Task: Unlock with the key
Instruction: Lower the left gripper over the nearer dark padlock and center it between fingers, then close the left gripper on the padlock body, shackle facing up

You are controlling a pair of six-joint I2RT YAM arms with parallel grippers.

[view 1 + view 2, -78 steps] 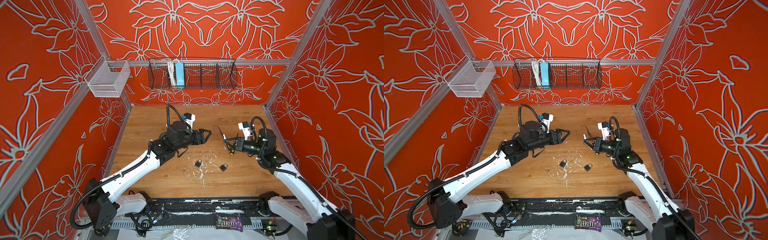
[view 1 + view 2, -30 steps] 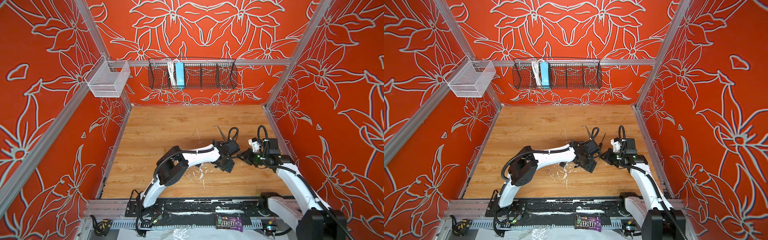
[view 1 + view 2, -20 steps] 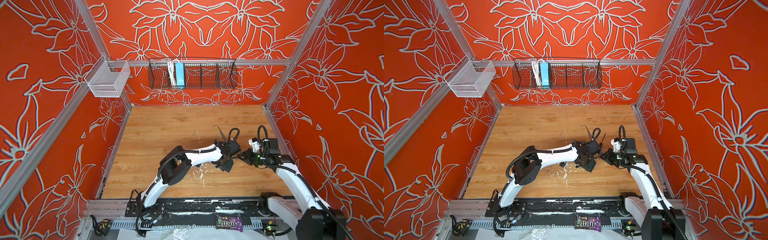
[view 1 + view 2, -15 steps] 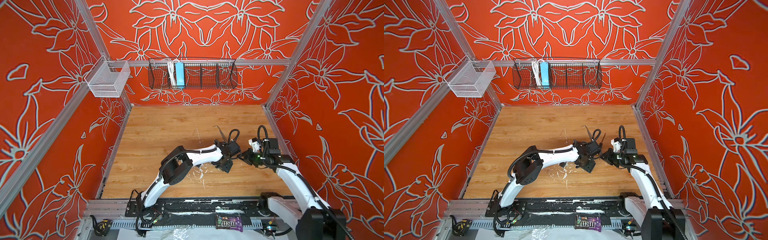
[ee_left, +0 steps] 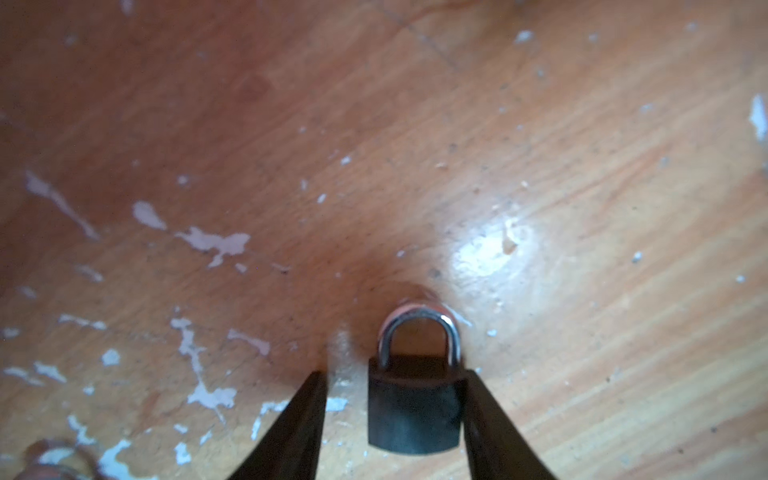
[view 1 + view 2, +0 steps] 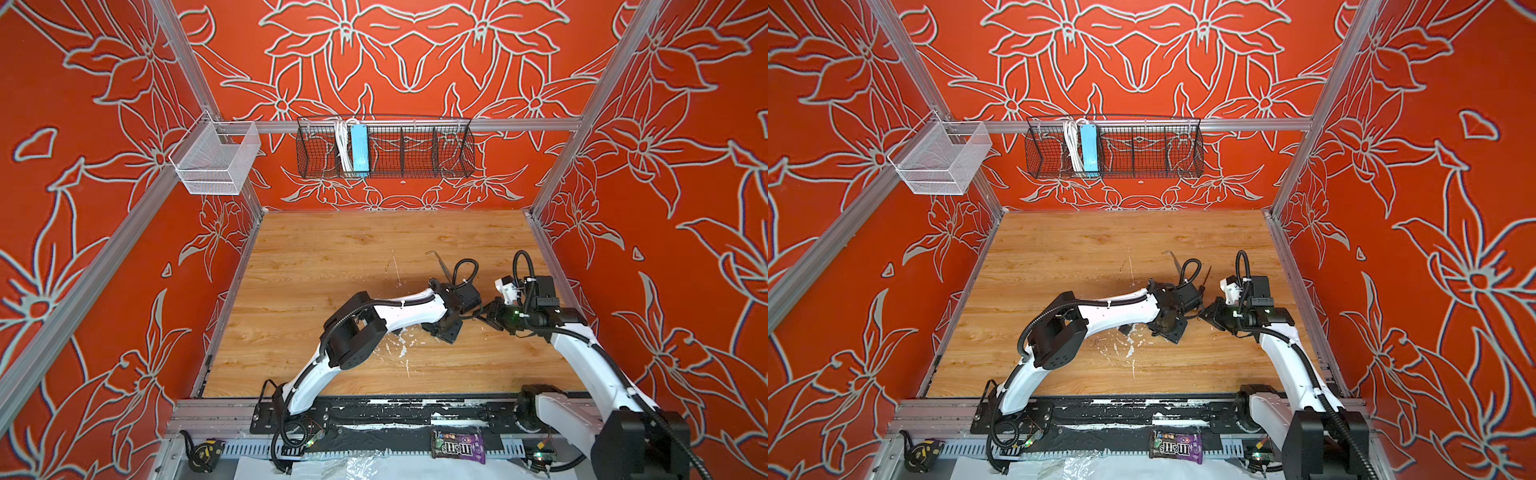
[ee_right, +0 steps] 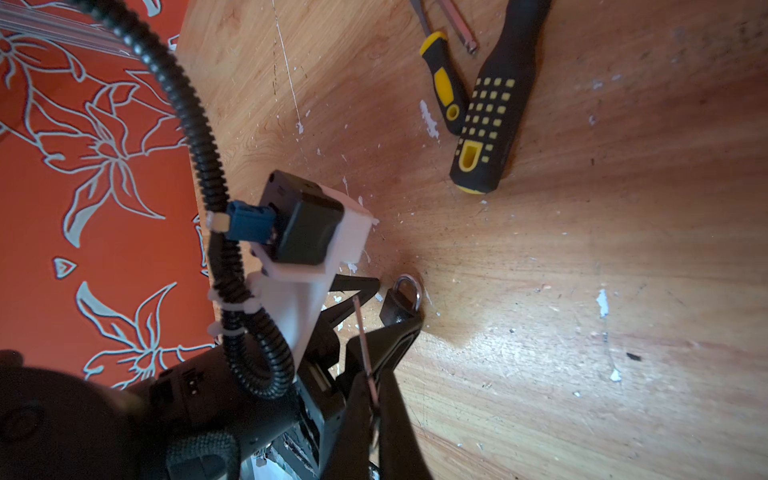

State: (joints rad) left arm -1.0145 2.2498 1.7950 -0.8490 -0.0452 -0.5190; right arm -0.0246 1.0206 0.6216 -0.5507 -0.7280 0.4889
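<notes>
The left gripper [image 5: 395, 376] stands partly open astride the padlock [image 5: 415, 409] on the wooden table [image 5: 582, 208]. One finger touches the padlock's side, the other stands just clear. Right of the padlock, the right gripper [image 7: 372, 386] pinches a thin key [image 7: 360, 328], apart from the padlock.

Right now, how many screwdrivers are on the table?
2. In the right wrist view, the small screwdriver lies right beside the large screwdriver, handles apparently touching. More may be hidden from view.
</notes>
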